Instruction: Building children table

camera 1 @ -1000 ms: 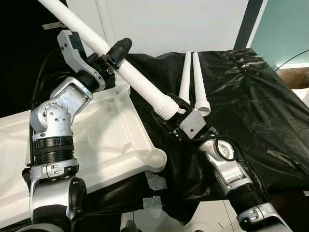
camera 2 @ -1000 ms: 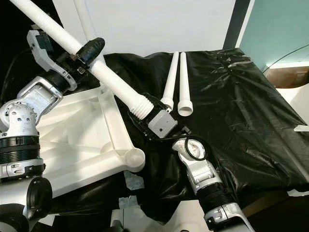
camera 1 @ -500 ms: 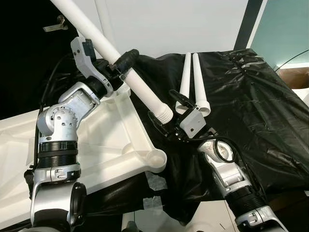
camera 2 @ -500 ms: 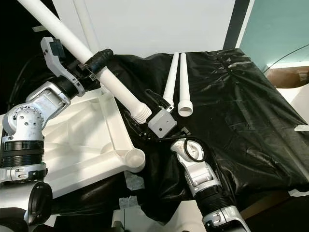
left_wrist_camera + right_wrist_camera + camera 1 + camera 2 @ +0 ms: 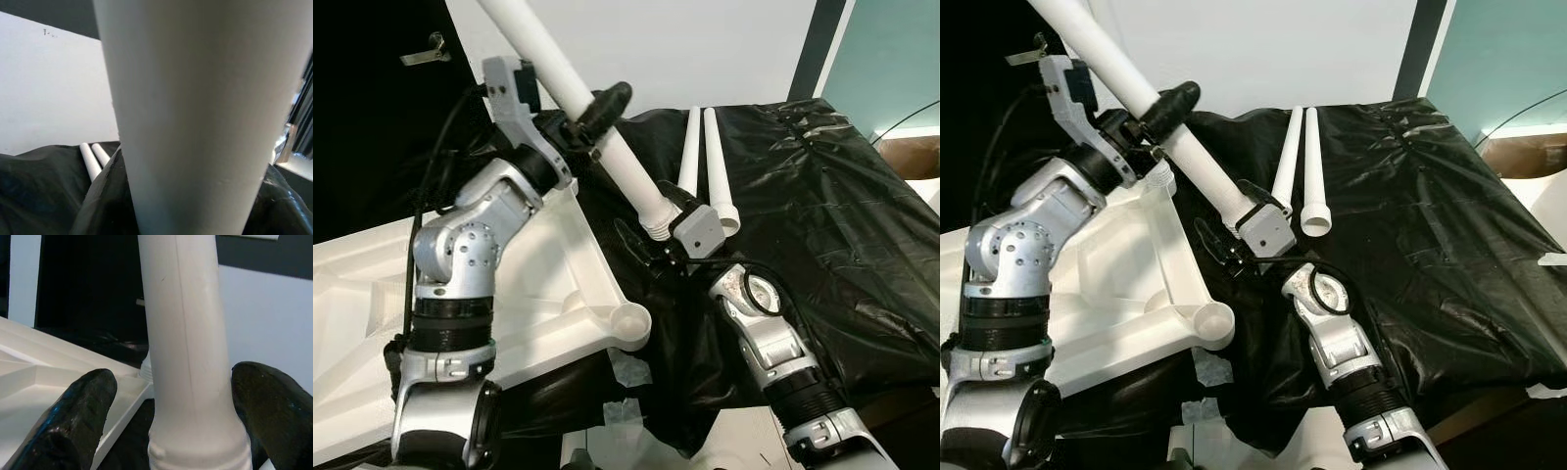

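Note:
A long white table leg slants steeply up to the left, with my left gripper shut on its shaft. Its ribbed lower end hangs just above the black sheet beside the upturned white tabletop. My right gripper sits at that ribbed end. In the right wrist view its black fingers stand open on either side of the leg, with a gap on one side. The tabletop's round corner socket lies nearer me, apart from the leg.
Two more white legs lie side by side on the black sheet behind my right gripper. A white wall rises at the back. Pale tape scraps lie near the table's front edge. A teal panel stands at the far right.
My left gripper has swung to the right, tipping the leg steeper. The right gripper has let go of the ribbed end and now stands open around it.

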You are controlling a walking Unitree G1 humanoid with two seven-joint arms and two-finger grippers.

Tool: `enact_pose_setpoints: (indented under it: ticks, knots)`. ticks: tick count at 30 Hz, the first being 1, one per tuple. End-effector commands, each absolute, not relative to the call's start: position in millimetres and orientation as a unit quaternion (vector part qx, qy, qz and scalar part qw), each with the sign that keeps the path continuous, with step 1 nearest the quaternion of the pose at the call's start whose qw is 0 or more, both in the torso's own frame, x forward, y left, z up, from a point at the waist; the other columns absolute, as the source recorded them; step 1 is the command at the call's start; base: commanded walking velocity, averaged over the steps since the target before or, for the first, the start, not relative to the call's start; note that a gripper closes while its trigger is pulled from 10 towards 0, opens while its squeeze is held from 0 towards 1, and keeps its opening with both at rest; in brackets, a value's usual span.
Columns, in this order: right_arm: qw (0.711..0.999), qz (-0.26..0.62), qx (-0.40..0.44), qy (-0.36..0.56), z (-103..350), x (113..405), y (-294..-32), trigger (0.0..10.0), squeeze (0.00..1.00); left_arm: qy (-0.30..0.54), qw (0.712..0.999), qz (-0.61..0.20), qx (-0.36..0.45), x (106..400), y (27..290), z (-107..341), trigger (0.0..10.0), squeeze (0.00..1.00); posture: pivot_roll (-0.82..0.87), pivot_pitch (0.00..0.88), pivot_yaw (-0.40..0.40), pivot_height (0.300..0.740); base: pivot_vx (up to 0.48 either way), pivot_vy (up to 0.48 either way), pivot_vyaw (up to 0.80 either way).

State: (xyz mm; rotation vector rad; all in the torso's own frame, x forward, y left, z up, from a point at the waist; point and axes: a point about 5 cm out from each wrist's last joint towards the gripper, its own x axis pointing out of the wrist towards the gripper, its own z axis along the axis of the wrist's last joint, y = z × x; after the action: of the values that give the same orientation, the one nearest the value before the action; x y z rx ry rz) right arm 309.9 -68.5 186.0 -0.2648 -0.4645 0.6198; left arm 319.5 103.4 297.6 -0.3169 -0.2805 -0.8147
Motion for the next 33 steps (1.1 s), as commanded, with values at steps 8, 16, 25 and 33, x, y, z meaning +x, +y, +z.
enact_pose_setpoints:
  ticks: [8, 16, 25, 33]
  knots:
    - [0.927, 0.307, -0.131, -0.17, 200, 330, -58, 10.0, 0.0, -0.188, 0.906, -0.374, -0.059, 306, 65, 291, 10.0, 0.0, 0.09, 0.004, 0.049, 0.74, 0.0, 0.0, 0.0]
    - [0.932, 0.306, -0.137, -0.136, 201, 339, -57, 10.0, 0.0, -0.206, 0.905, -0.369, -0.055, 299, 51, 290, 10.0, 0.0, 0.1, 0.007, 0.046, 0.74, 0.0, 0.0, 0.0]
    - [0.934, 0.307, -0.146, -0.11, 198, 343, -58, 4.5, 0.0, -0.219, 0.9, -0.372, -0.055, 297, 44, 291, 10.0, 0.0, 0.1, 0.01, 0.046, 0.74, 0.0, 0.0, 0.0]
    - [0.934, 0.305, -0.151, -0.106, 197, 344, -60, 0.0, 0.0, -0.224, 0.898, -0.376, -0.055, 296, 39, 292, 10.0, 0.0, 0.09, 0.01, 0.046, 0.74, 0.0, 0.0, 0.0]
